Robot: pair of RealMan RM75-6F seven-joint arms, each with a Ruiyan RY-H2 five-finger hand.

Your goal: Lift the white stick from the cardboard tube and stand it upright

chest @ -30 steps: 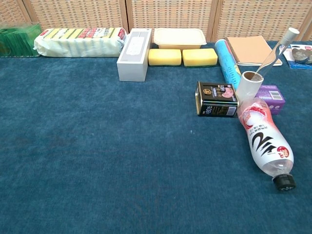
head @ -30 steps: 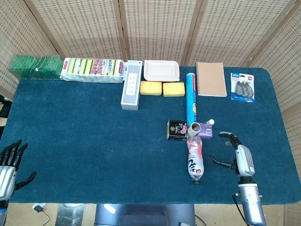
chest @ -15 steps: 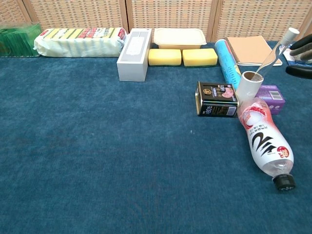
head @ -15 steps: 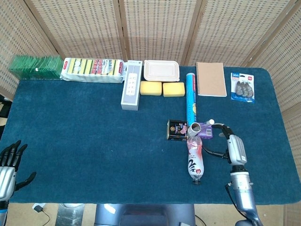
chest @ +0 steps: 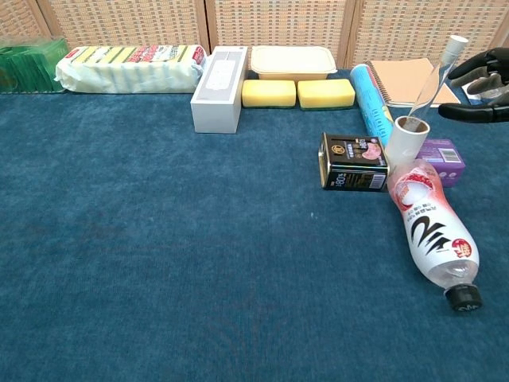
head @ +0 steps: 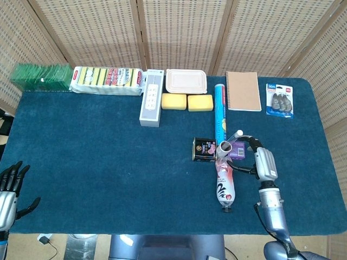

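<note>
Nearest, your left hand (head: 10, 187) hovers over the table's (head: 108, 162) corner, fingers spread, holding nothing; beyond, the white stick (chest: 433, 81) leans in the cardboard tube (chest: 405, 141); your right hand (chest: 482, 73) hovers beside its tip, fingers apart, empty.

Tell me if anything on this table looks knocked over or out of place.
The pink-labelled bottle lies on its side, its base against the cardboard tube. The white stick leans out of that tube at a slant rather than standing straight. The right hand is beside its top. Nothing looks spilled.
</note>
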